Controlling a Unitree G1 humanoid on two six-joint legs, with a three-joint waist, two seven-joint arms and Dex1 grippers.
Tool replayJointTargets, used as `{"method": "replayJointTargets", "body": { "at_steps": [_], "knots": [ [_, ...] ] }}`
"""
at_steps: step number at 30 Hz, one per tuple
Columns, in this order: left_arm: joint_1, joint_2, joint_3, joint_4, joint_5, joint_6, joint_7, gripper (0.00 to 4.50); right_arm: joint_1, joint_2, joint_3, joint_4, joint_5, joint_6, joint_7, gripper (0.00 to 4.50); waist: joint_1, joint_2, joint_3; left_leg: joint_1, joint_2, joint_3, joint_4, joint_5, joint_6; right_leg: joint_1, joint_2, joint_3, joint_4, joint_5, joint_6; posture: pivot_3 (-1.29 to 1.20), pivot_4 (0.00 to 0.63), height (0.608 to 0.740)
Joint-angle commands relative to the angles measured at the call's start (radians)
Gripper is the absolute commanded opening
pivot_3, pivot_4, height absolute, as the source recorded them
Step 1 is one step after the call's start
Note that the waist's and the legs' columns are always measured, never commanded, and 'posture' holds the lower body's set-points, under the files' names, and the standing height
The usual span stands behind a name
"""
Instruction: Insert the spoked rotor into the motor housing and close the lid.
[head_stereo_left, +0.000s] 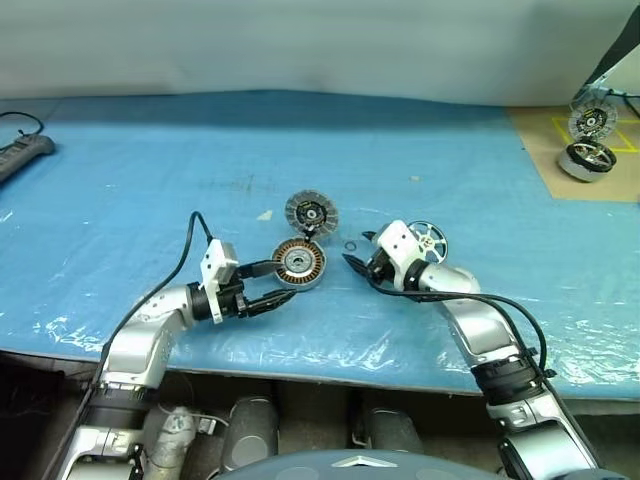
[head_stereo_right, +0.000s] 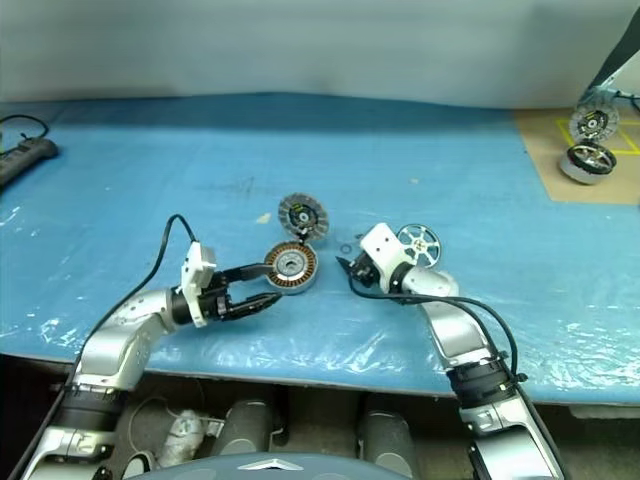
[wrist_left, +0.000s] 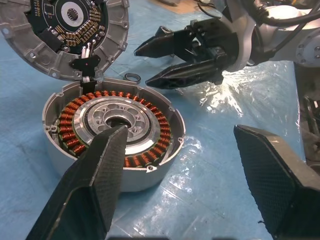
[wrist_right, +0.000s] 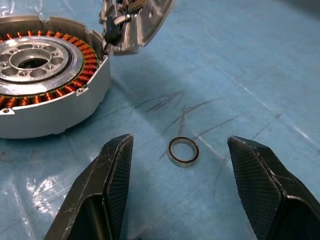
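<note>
Frame centre: motor housing (head_stereo_left: 299, 264) with lid (head_stereo_left: 311, 213) swung open, flanked by open, empty left claw (head_stereo_left: 283, 283) and right claw (head_stereo_left: 351, 262); spoked rotor (head_stereo_left: 427, 240) right.

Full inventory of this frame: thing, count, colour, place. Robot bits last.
housing: 1, silver-grey with copper windings, mid table, open
lid: 1, grey with dark centre, hinged open, behind housing
rotor: 1, shiny silver, on table beside right wrist
small ring: 1, dark with silver edge, on table right of housing, in front of right gripper
table cover: 1, blue, plastic film at front edge
power strip: 1, black, far left edge
brown mat: 1, far right, yellow tape marks
spare motor parts: 2, silver, on the mat
left gripper: 1, black fingers, open, at housing's left side
right gripper: 1, black fingers, open, pointing at small ring
</note>
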Motion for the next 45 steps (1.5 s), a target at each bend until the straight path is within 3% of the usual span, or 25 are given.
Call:
{"method": "replayJointTargets", "body": {
  "at_steps": [1, 12, 15, 21, 29, 36, 40, 45],
  "knots": [
    [0.048, -0.005, 0.05, -0.024, -0.051, -0.038, 0.013, 3.63, -0.029, 0.01, 0.016, 0.053, -0.01, -0.056, 0.019, 3.19, -0.001, 0.0, 0.0, 0.0, 0.0, 0.0, 0.001, 0.0, 0.0, 0.0, 0.0, 0.0, 0.0, 0.0, 0.0, 0.0, 0.15, 0.74],
    [0.043, 0.055, 0.109, 0.223, -0.042, -0.232, -0.085, 3.63, -0.063, 0.063, -0.02, 0.202, 0.013, -0.085, 0.02, 3.19, -0.002, 0.0, 0.0, 0.012, 0.001, 0.001, 0.001, 0.0, -0.001, 0.011, 0.0, 0.001, 0.0, 0.0, 0.0, 0.0, 0.15, 0.74],
    [0.019, 0.061, 0.106, 0.259, -0.042, -0.249, -0.097, 3.66, -0.05, 0.063, -0.024, 0.208, 0.009, -0.092, 0.015, 2.59, -0.001, 0.0, 0.0, 0.013, 0.001, 0.001, 0.001, 0.0, -0.001, 0.011, 0.0, 0.001, 0.0, 0.0, 0.0, 0.0, 0.15, 0.74],
    [-0.101, 0.085, 0.1, 0.371, -0.043, -0.235, -0.141, 3.66, -0.027, 0.051, -0.033, 0.193, -0.001, -0.091, 0.001, 0.56, 0.003, -0.001, -0.001, 0.013, 0.001, 0.001, 0.001, 0.0, -0.001, 0.012, 0.0, 0.001, 0.001, 0.0, 0.0, 0.0, 0.15, 0.74],
    [-0.165, 0.083, 0.068, 0.422, -0.013, -0.235, -0.164, 3.66, -0.006, 0.045, -0.053, 0.073, 0.047, -0.033, 0.021, 0.56, 0.002, -0.001, -0.001, 0.013, 0.001, 0.001, 0.0, 0.0, -0.001, 0.011, 0.0, 0.001, 0.0, 0.0, -0.001, 0.0, 0.15, 0.74],
    [-0.191, 0.068, 0.032, 0.471, 0.035, -0.306, -0.189, 3.66, -0.002, -0.02, -0.053, -0.229, 0.25, 0.218, 0.199, 0.56, 0.005, -0.001, -0.001, 0.011, 0.001, 0.001, 0.0, 0.0, 0.0, 0.01, 0.0, 0.001, 0.0, 0.0, -0.001, 0.0, 0.15, 0.74],
    [-0.196, 0.054, 0.027, 0.504, 0.048, -0.354, -0.196, 3.66, -0.047, -0.029, -0.011, -0.226, 0.265, 0.259, 0.244, 0.56, 0.003, -0.001, -0.001, 0.011, 0.001, 0.001, 0.0, 0.0, 0.0, 0.009, 0.0, 0.001, 0.0, 0.0, -0.001, 0.0, 0.15, 0.74],
    [-0.163, 0.06, 0.041, 0.549, 0.05, -0.416, -0.214, 3.66, -0.142, 0.03, 0.082, -0.082, 0.173, 0.165, 0.228, 0.56, -0.001, -0.001, -0.001, 0.011, 0.001, 0.002, 0.0, 0.0, -0.001, 0.009, 0.0, 0.001, 0.0, 0.0, -0.001, 0.0, 0.15, 0.74]
  ]
}}
